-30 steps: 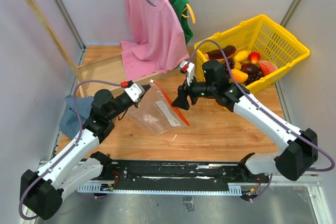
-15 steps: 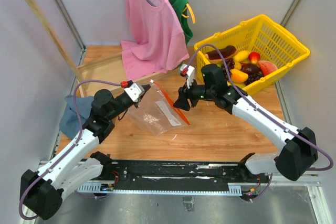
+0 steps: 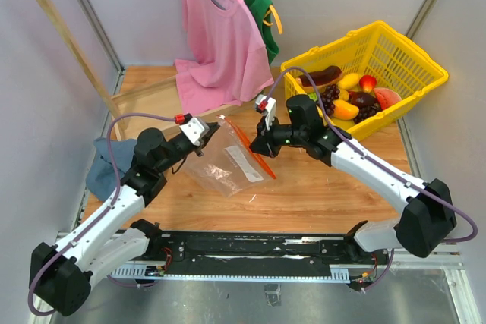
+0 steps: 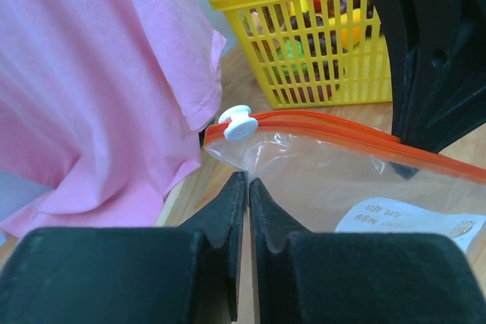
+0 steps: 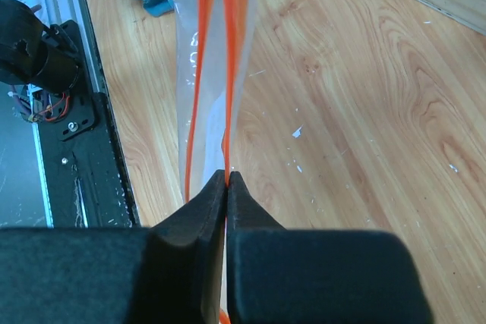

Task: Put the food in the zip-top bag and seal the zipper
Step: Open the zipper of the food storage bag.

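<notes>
Since the earlier frame my right tool [image 3: 258, 144] has gone from spread to pressed together, and the arm has shifted slightly left toward the bag [image 3: 224, 161].

1. Right tool: the jaws are pinched on the zipper [image 4: 319, 120]. In the right wrist view one orange strip runs straight into the closed fingertips. A second orange strip lies just beside it to the left, so the mouth of the bag is parted there.
2. Left tool [image 4: 248, 181]: the jaws are pressed together. The clear edge of the bag runs down into the fingertips, just below the white tab [image 4: 237, 121] at the end of the zipper, so this tool pinches the bag.
3. Bag: held between both tools, above the bench [image 3: 319, 195]. The zipper edge slants from the tab end on the far left to the near right. A white label shows on the clear side.
4. Food [image 3: 346, 108]: all of it lies in the yellow basket [image 3: 415, 51] at the far right of the bench, behind my right arm.
5. Surroundings: a pink shirt [image 3: 216, 43] hangs behind the bag. A blue cloth [image 3: 102, 165] lies at the left edge of the bench.
</notes>
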